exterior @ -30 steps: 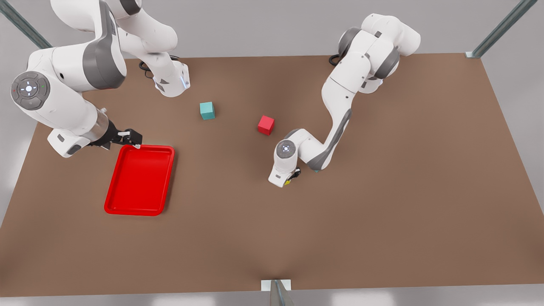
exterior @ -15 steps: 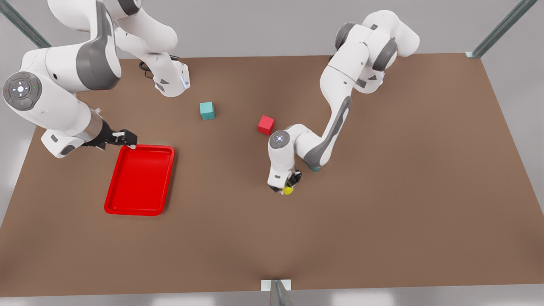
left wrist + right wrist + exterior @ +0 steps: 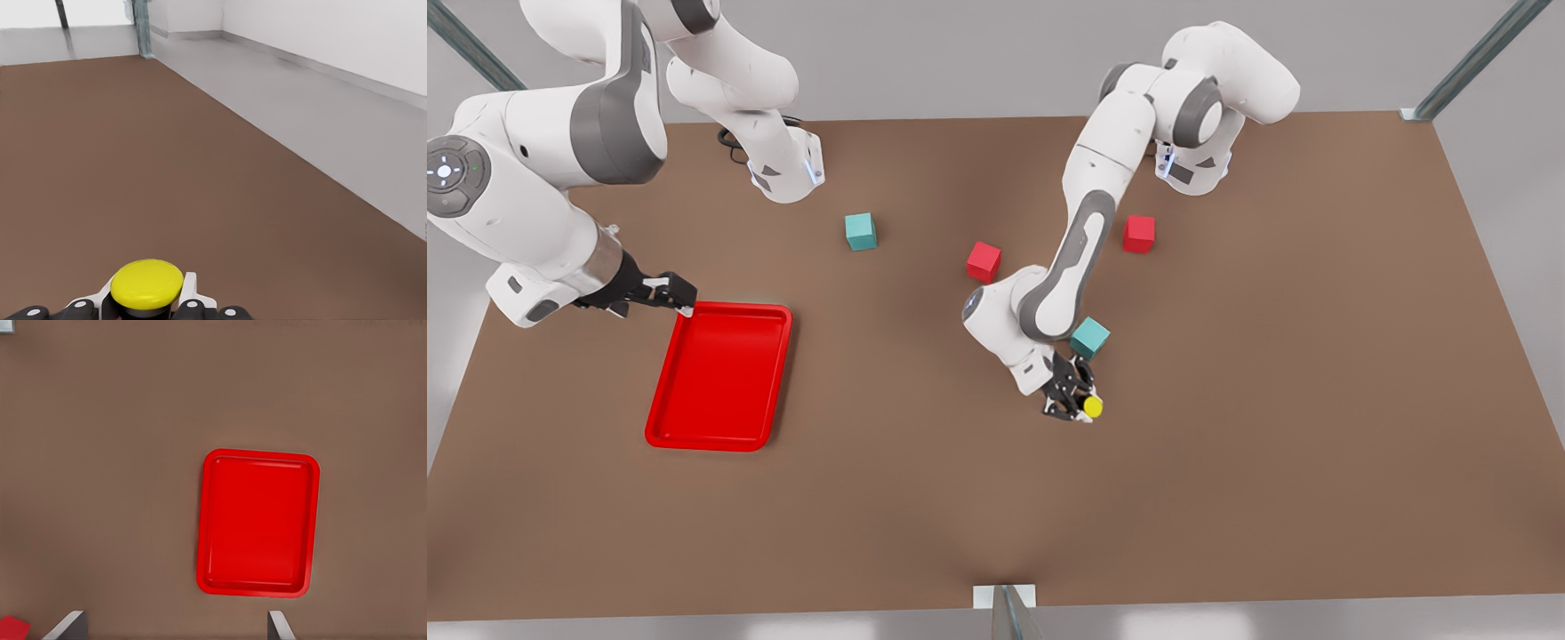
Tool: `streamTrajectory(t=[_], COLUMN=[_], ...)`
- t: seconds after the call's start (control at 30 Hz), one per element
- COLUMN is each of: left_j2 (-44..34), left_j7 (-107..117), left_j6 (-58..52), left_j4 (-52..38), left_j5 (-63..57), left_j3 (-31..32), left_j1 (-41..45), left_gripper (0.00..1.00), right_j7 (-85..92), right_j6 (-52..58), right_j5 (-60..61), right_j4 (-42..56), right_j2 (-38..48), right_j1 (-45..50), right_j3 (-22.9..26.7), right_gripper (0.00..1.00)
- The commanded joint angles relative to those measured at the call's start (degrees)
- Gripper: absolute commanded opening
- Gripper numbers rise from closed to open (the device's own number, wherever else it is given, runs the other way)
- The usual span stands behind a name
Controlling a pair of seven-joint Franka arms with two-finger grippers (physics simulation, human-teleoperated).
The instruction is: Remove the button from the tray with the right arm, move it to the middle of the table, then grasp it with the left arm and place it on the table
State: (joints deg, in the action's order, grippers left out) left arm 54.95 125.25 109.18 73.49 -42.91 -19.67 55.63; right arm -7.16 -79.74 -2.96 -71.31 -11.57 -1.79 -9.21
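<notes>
The button (image 3: 1092,407), a yellow cap on a dark body, sits between the fingers of my left gripper (image 3: 1079,405), low over the table (image 3: 1227,444) near its middle. In the left wrist view the yellow button (image 3: 147,283) fills the gap of the left gripper (image 3: 147,308), which is shut on it. The red tray (image 3: 720,373) lies at the front view's left with nothing in it. My right gripper (image 3: 679,297) hovers by the tray's far corner. The right wrist view looks down on the tray (image 3: 257,520) with the fingers (image 3: 67,625) spread wide, open.
A teal cube (image 3: 860,231) and a red cube (image 3: 983,261) lie behind the table's middle. A second red cube (image 3: 1139,234) sits farther right, and a second teal cube (image 3: 1089,338) lies just behind the left gripper. A red cube's corner (image 3: 12,628) shows.
My left arm has swung toward the front view's right with the button, uncovering a red and a teal cube. My right arm has drawn back slightly to the left, away from the tray.
</notes>
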Motion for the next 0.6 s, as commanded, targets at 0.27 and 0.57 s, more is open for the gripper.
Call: streamTrajectory(t=[0.27, 0.57], left_j2=[5.08, 5.69], left_j7=[44.65, 25.57], left_j6=[-1.61, -2.05], left_j4=[2.01, 5.09], left_j5=[-18.79, -23.8], left_j3=[0.25, 1.48], left_j1=[0.0, 0.18], left_gripper=[0.46, 0.46], right_j7=[0.39, 0.21], right_j6=[-0.07, 0.02], right_j5=[-0.02, -0.02], right_j4=[0.03, -0.06], right_j2=[0.05, 0.14], right_j1=[-0.32, 0.2], right_j3=[-0.02, -0.02], right_gripper=[1.0, 1.0])
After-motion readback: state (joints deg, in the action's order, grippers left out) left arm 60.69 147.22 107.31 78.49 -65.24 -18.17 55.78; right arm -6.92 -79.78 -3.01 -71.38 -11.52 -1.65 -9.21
